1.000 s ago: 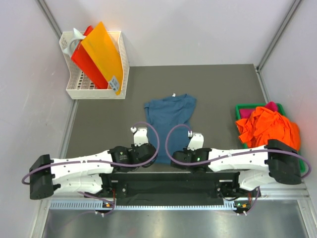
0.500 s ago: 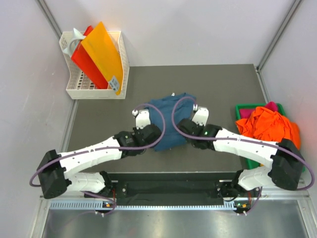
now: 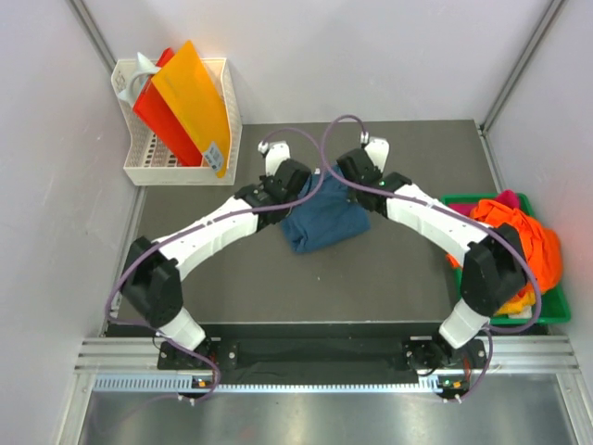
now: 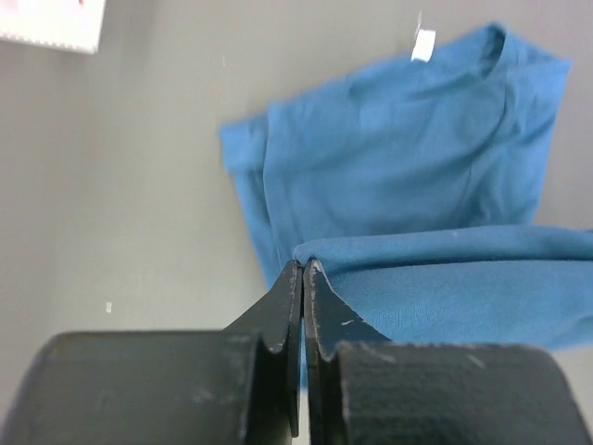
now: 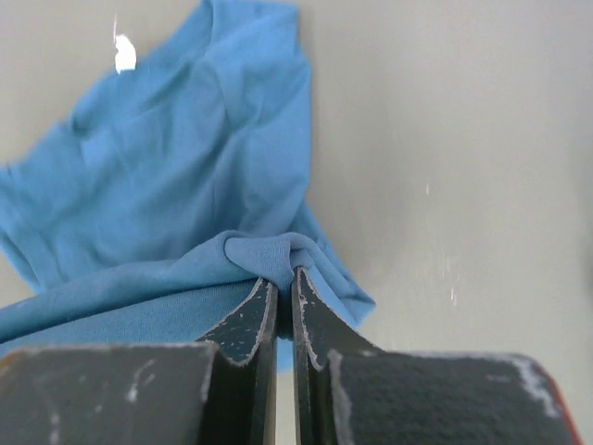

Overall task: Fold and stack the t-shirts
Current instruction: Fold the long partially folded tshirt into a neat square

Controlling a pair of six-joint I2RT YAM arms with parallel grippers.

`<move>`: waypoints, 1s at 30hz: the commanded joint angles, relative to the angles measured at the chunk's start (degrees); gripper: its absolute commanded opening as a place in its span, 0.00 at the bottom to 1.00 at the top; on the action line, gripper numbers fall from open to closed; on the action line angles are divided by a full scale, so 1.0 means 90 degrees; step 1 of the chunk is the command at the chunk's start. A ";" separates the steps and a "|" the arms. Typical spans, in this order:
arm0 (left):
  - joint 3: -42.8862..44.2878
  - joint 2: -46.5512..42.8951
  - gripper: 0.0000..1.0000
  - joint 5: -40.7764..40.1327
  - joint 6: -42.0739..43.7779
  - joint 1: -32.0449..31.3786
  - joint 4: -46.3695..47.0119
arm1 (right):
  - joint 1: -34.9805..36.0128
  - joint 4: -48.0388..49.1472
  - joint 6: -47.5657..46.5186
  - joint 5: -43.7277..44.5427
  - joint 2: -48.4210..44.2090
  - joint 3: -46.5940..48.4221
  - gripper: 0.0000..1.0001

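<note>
Left gripper: pinched tight on blue shirt edge.
Right gripper: clamped on the edge's other corner.
Blue shirt: mid-mat, held edge above flat collar half.
Other shirts: heaped in tray.

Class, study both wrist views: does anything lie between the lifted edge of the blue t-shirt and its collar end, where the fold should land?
Nothing visible does. The left hand and right hand each pinch the edge; ahead lies only the flat collar half of the blue t-shirt.
</note>
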 commanded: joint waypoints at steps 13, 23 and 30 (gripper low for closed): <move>0.2395 0.1809 0.00 -0.0163 0.0641 0.1033 -0.0051 | -0.0814 0.0349 -0.1222 -0.0576 0.1870 0.2563 0.00; 0.2523 0.2474 0.00 0.0003 0.0319 0.1229 -0.0208 | -0.1185 0.0222 -0.1300 -0.1337 0.3131 0.3726 0.00; 0.2230 0.2620 0.00 -0.0153 0.0104 0.1278 -0.0315 | -0.1195 0.0232 -0.1261 -0.1737 0.3844 0.4147 0.00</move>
